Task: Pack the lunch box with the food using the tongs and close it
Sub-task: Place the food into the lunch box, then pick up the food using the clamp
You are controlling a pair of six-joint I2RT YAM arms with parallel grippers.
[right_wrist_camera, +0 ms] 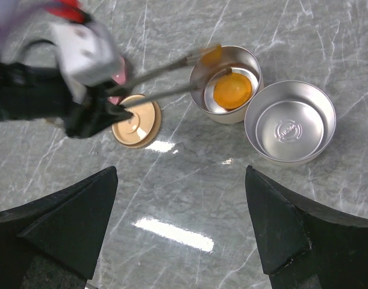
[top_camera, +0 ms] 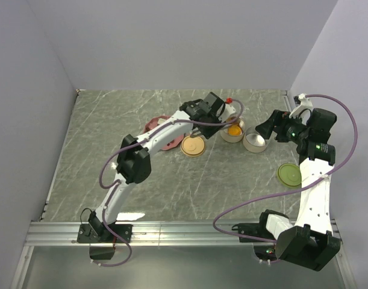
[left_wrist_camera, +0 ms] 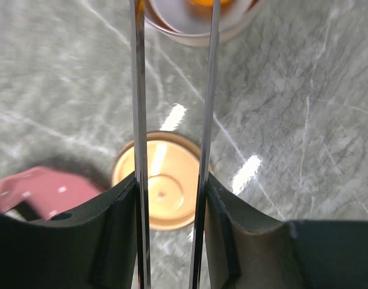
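You've got left tin [right_wrist_camera: 227, 116] and right tin [right_wrist_camera: 290, 123] side by side.
The food piece [right_wrist_camera: 232, 90] sits in the left tin, tongs [left_wrist_camera: 139, 120] tips over it; one lid [right_wrist_camera: 135, 120] just left, plate [left_wrist_camera: 39, 191] beyond; other lid [top_camera: 289, 174] well off right.

A lab test cell: plain pale walls [top_camera: 171, 42] box in a marble-look table [top_camera: 190, 186] with aluminium rail [top_camera: 184, 232].

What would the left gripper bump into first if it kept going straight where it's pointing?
Most likely the round metal tin holding the orange food. The left gripper aims its tongs straight at that tin, and the tong tips reach its rim. Exact height is hard to judge.
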